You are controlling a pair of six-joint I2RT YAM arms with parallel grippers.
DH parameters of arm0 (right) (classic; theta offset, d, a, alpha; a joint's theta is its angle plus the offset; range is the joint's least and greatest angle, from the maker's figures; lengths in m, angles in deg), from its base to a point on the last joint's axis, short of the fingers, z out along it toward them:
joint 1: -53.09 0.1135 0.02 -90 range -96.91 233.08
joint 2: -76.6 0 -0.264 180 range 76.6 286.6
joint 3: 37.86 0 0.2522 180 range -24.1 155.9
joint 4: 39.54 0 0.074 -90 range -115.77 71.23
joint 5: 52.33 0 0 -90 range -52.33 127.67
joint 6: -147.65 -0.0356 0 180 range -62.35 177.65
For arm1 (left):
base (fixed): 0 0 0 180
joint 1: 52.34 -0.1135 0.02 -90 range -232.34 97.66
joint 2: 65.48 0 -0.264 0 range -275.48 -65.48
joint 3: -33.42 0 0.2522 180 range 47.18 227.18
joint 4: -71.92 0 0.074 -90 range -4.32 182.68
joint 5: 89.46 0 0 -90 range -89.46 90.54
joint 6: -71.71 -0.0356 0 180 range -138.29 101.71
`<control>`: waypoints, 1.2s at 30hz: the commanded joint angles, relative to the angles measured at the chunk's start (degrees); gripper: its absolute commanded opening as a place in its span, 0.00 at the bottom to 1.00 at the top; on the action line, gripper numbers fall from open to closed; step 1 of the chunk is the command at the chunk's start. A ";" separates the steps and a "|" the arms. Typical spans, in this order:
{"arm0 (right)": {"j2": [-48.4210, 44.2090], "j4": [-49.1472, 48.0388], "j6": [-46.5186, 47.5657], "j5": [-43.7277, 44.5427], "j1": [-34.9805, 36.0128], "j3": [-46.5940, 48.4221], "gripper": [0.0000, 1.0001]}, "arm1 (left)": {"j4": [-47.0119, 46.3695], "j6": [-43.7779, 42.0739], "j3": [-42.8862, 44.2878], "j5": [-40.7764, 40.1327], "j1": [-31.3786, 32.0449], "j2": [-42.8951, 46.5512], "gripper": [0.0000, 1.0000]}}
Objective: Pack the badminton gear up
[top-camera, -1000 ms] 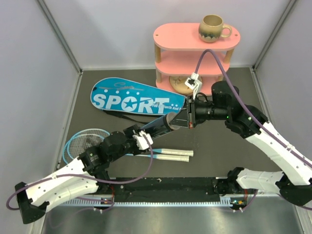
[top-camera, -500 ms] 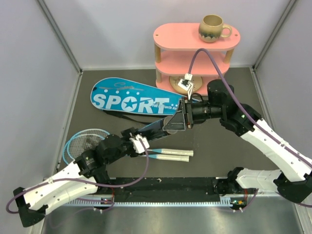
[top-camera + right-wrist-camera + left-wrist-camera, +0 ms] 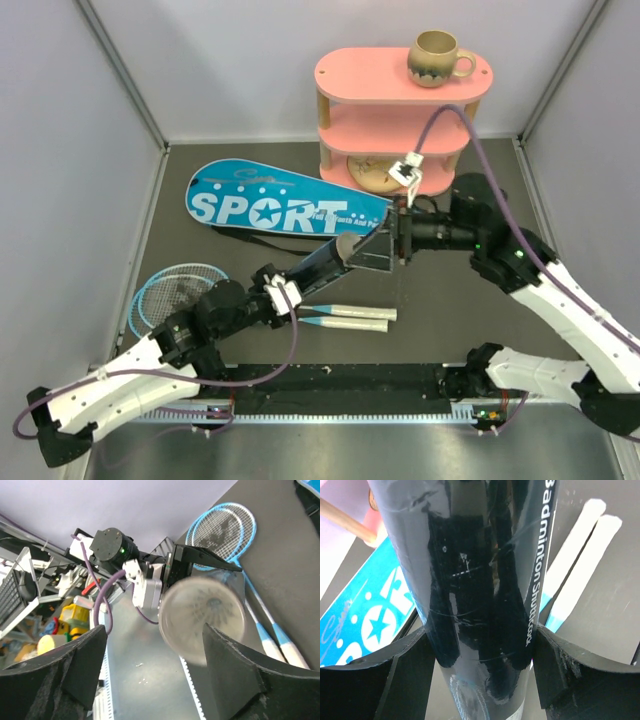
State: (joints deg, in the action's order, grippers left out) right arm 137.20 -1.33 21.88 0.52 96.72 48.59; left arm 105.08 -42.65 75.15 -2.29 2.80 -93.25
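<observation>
**Tube held off the tabletop by the left gripper, right gripper spread at its mouth**

The left gripper (image 3: 480, 630) is clamping the tube (image 3: 322, 264) near its lower end. In the left wrist view both fingers (image 3: 405, 680) are pressing against the glossy black wall, one on each side. The tube is hanging clear of the tabletop (image 3: 440, 310) over its middle. It is tilting, with the low end toward the near left corner and the mouth rising toward the far right corner.

The right gripper (image 3: 155, 626) is standing at that mouth with its jaws spread wide, one finger in front of it and the other off to one side, and it is gripping nothing. Whether a finger is brushing the rim is not clear. In the right wrist view the mouth is showing as a blurred pale disc, and what is lying inside cannot be made out.

The cover (image 3: 270, 205) is lying flat toward the far edge, left of centre, its narrow end reaching the foot of the shelf (image 3: 400, 80). The shelf is standing at the far edge, right of centre, and the mug (image 3: 438, 55) is sitting on its top tier.

The rackets (image 3: 180, 290) are lying together by the near left corner. Their heads are pointing toward the left edge and their white handles are running right toward the middle of the tabletop.
</observation>
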 commanded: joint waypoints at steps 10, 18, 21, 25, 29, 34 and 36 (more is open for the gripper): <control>-18.59 9.93 3.98 20.18 0.74 -6.66 0.88 | -2.09 31.77 26.07 -1.75 0.68 -17.93 0.00; -15.43 -3.07 2.10 27.99 14.97 -16.34 0.85 | -16.56 57.03 27.23 1.25 0.24 -21.09 0.00; -13.67 -3.44 5.09 35.02 19.72 -16.61 0.89 | -21.74 66.51 26.35 1.95 0.06 -22.50 0.00; -10.69 -3.79 5.62 38.90 19.99 -16.79 0.90 | -24.76 71.46 25.21 1.96 0.06 -23.56 0.00; -8.05 -5.64 6.06 38.72 20.00 -16.61 0.90 | -25.11 76.12 24.16 -1.47 -0.11 -23.65 0.00; -7.16 -4.41 5.80 48.30 20.00 -17.31 0.72 | -24.77 77.62 23.80 -2.62 -0.38 -23.74 0.23; -7.86 -4.32 5.54 51.71 19.82 -18.36 0.51 | -24.06 77.62 23.63 -3.23 -0.90 -23.30 0.47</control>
State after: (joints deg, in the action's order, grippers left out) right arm 130.14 -3.89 27.10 41.59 116.50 30.67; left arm 87.20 31.57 98.23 -4.92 2.19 -117.66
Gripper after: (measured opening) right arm 0.696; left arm 0.732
